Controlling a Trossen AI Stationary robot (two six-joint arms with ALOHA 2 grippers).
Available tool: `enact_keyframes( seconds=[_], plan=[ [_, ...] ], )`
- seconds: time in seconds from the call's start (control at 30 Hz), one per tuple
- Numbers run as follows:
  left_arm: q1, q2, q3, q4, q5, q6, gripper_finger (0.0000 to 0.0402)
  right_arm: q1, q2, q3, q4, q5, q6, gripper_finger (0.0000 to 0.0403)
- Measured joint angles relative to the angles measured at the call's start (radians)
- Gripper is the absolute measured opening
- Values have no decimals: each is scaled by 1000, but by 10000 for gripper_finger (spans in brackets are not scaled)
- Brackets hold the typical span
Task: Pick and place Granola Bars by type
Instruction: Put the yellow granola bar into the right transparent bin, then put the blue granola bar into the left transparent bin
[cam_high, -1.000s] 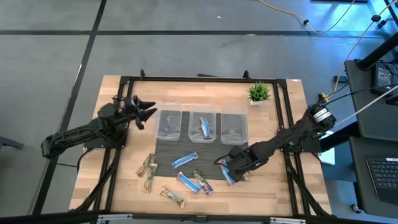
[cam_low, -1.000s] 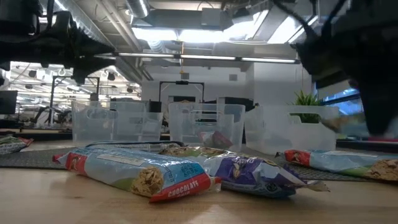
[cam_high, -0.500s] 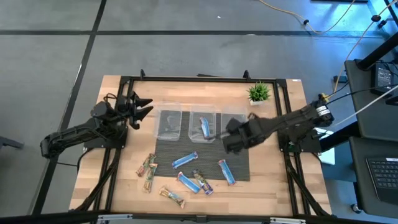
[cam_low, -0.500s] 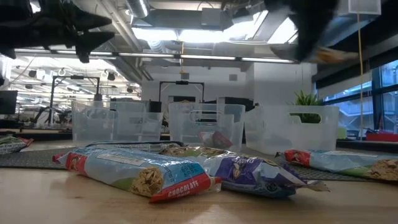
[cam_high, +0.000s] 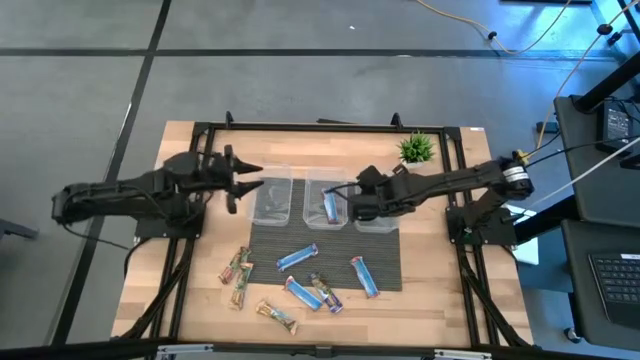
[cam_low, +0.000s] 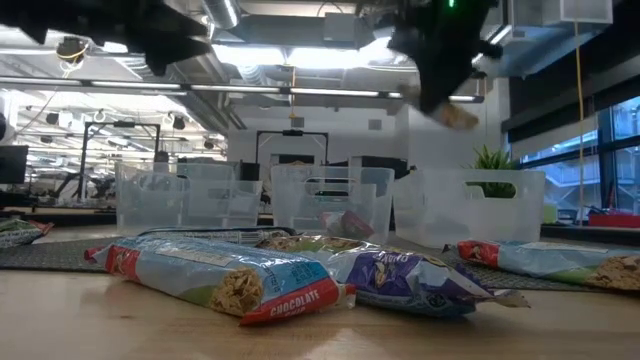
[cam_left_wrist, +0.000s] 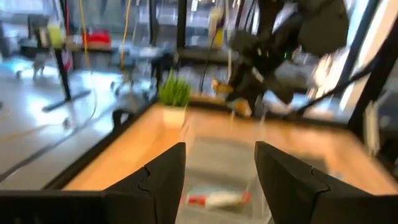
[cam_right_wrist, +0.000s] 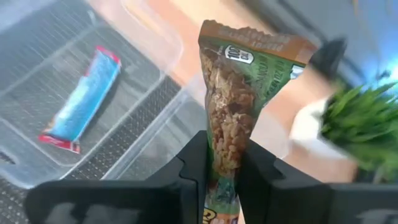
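Right gripper (cam_right_wrist: 224, 165) is clamping one tan-gold granola bar (cam_right_wrist: 239, 106) above three clear plastic bins (cam_high: 324, 202); one blue bar (cam_right_wrist: 81, 99) is lying inside the middle bin. Left gripper (cam_left_wrist: 217, 165) is hovering apart.

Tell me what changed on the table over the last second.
The right gripper lifted a tan-green granola bar off the mat and carried it up to the clear bins, still clamped. The left gripper swung toward the left bin, open. The blue bar in the middle bin and the loose bars stayed put.
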Motion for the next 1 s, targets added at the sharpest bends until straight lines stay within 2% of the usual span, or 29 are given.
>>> enact_keyframes(
  seconds=[0.2, 0.4, 0.63, 0.77, 1.0],
  plan=[
    [-113, 187, 127, -126, -141, 63, 187, -61, 0, -172, 207, -155, -8, 68],
    [-197, 348, 248, -249, -220, 43, 187, -84, 0, -271, 362, -181, -83, 74],
    [-295, 541, 404, -461, -316, -51, 187, -109, 0, -303, 406, -192, -136, 77],
    [-344, 651, 478, -532, -329, -107, 187, -123, 0, -337, 445, -217, -159, 90],
    [-434, 828, 594, -563, -332, -134, 187, -132, 1, -396, 488, -267, -219, 123]
  ],
)
